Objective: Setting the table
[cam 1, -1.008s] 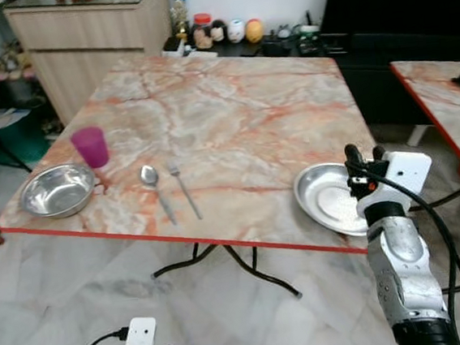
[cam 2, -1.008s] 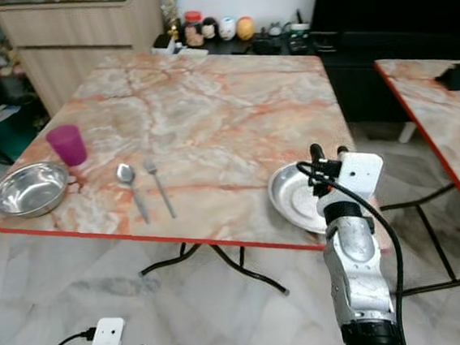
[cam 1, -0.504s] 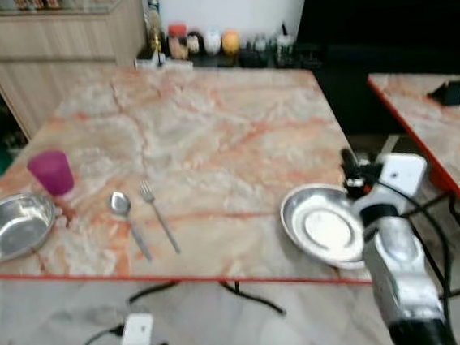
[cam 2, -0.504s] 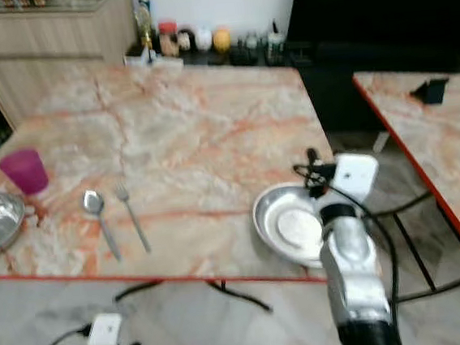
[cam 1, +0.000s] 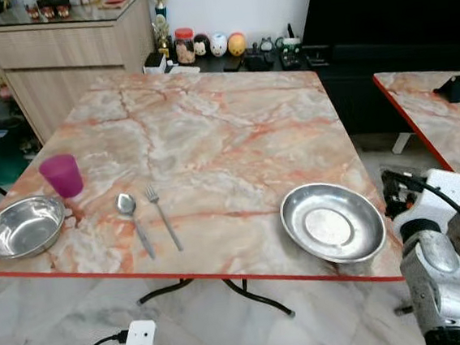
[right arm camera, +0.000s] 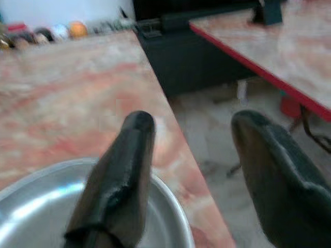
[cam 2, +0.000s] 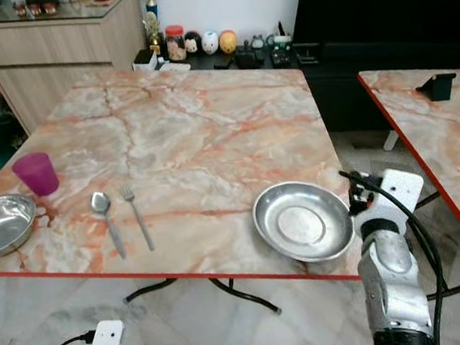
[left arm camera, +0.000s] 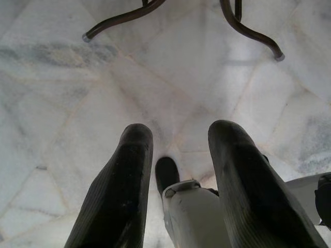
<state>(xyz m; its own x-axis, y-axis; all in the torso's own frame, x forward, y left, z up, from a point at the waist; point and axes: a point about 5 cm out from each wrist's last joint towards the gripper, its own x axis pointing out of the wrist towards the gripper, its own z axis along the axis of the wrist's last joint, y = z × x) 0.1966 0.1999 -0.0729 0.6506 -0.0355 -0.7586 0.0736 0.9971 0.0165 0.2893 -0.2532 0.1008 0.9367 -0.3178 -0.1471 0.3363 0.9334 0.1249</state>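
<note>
The shallow round stainless-steel plate lay on the orange-veined marble counter at its near right corner, its rim almost at the red edge. The right gripper hung just beside the plate, off the counter's right side, with its two black fingers apart and nothing between them; in the right wrist view one finger stood over the plate's rim and the other over the gap beyond the counter edge.

The plate looked thin, stiff and light, and its polished metal would likely be slippery against the finger pads. It should not break, but it could skid on the smooth marble or clatter off the nearby edge if nudged. The raised rim seemed the only sensible hold: one finger inside the dish, one under or outside the lip, pinching the right-hand rim nearest the gripper.

Farther left along the near edge lay a metal spoon and a metal fork side by side, then a magenta plastic cup and a deeper steel bowl. The left gripper hung idle over the pale tiled floor, fingers apart.
</note>
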